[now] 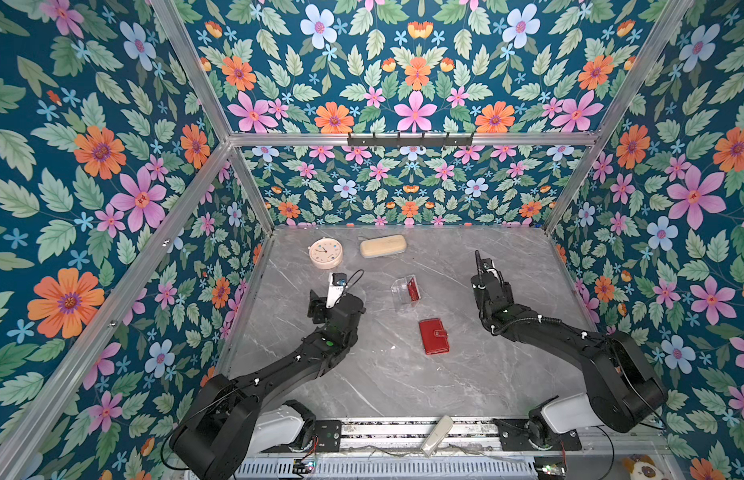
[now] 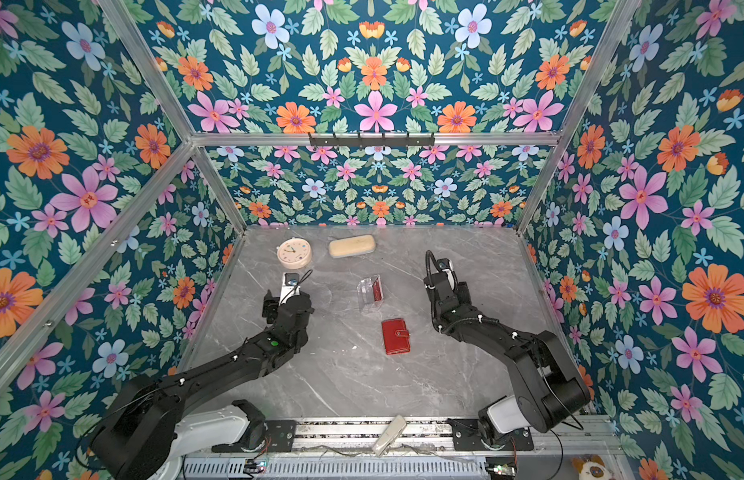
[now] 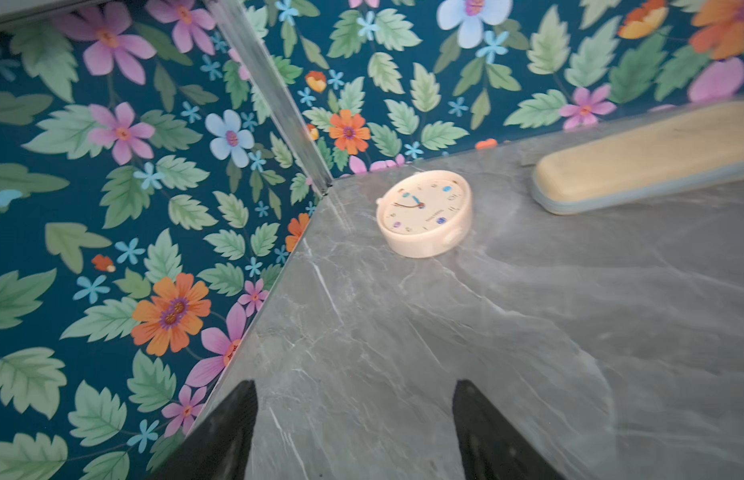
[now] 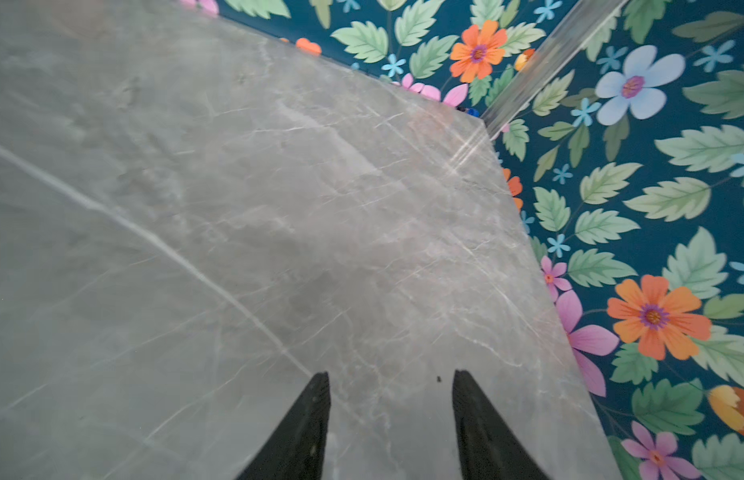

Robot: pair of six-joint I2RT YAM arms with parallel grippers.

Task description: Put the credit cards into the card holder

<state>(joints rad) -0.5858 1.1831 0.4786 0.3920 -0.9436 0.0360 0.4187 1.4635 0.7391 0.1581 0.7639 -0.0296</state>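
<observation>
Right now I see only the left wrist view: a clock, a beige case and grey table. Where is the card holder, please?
Observer: The card holder stands near the middle of the table, as both top views show.
Operator: Is any card inside it?
Observer: Yes, a red card stands in it.
Operator: And on the other side?
Observer: The right fingers are apart, with nothing between them, above bare table.
</observation>
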